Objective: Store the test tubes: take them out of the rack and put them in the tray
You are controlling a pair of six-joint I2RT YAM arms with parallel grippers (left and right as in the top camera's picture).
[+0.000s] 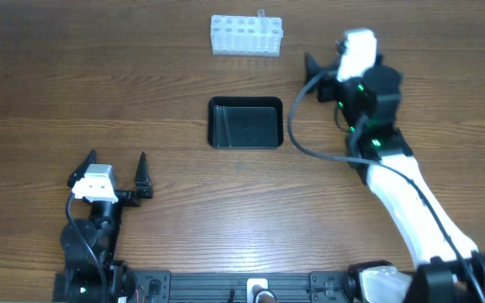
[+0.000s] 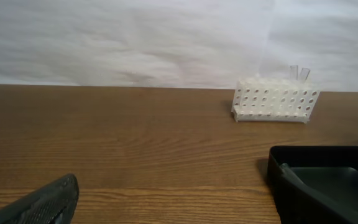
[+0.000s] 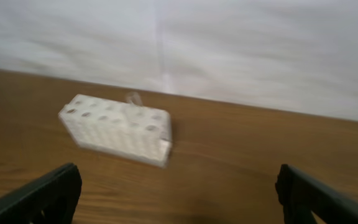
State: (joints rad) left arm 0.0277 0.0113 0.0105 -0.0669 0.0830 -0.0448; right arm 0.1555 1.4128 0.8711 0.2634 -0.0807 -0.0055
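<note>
A white test-tube rack stands at the far middle of the table, with a clear tube poking up at its right end. The left wrist view shows the rack with clear tubes at one end. A black tray lies nearer, in line with the rack. My right gripper is open, right of the rack and level with the gap between rack and tray. In its own view the rack sits ahead beyond the open fingers. My left gripper is open at the near left, holding nothing.
Bare wooden tabletop surrounds the rack and tray. A white backdrop rises behind the table's far edge. The right arm's black cable loops close to the tray's right side. The tray's wall stands at the right of the left wrist view.
</note>
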